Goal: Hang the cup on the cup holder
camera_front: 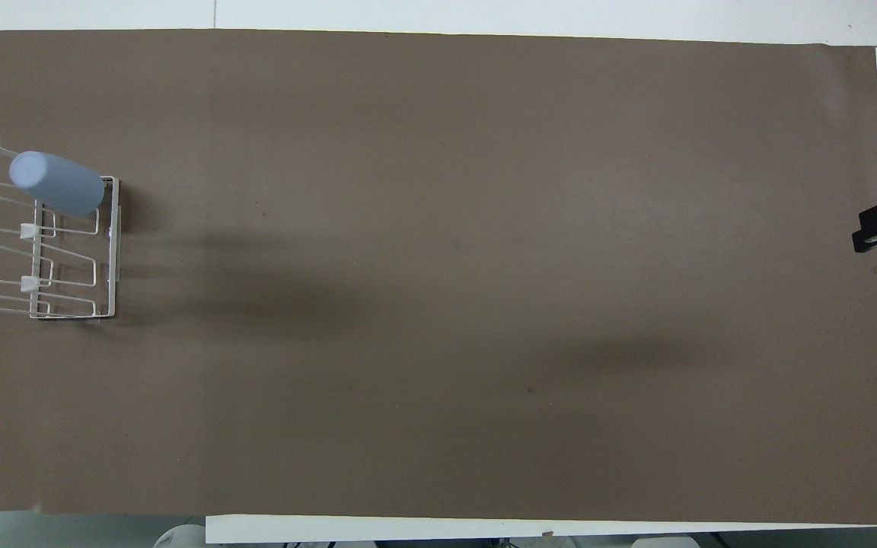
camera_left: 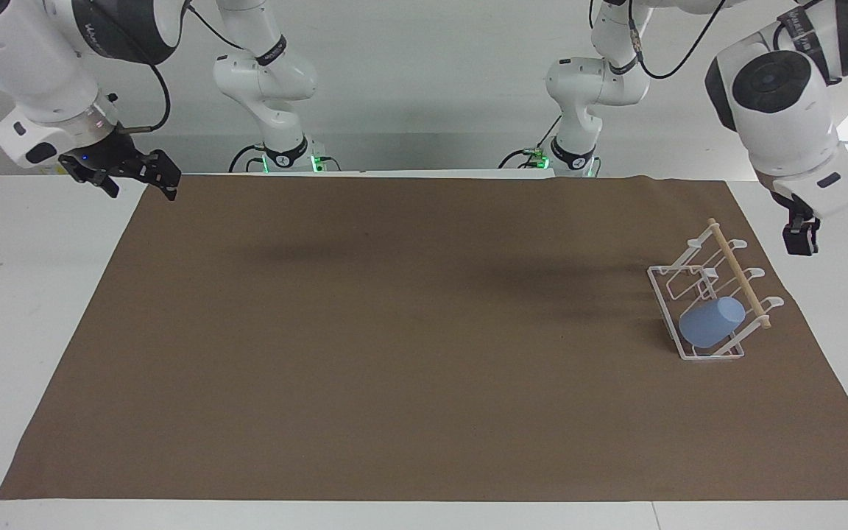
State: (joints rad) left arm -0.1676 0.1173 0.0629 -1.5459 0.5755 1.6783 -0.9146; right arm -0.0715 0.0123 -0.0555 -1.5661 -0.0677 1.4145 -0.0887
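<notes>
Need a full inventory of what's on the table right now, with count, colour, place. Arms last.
cup: 1, light blue, tilted on a prong of the cup holder, at the rack's end farthest from the robots.
cup holder: 1, white wire with a light wooden dowel, on the mat at the left arm's end of the table.
mat: 1, brown, covers most of the white table.
left gripper: 1, black, raised over the white table beside the mat, holding nothing.
right gripper: 1, black, open, waiting over the white table just past the mat's edge at the right arm's end.
</notes>
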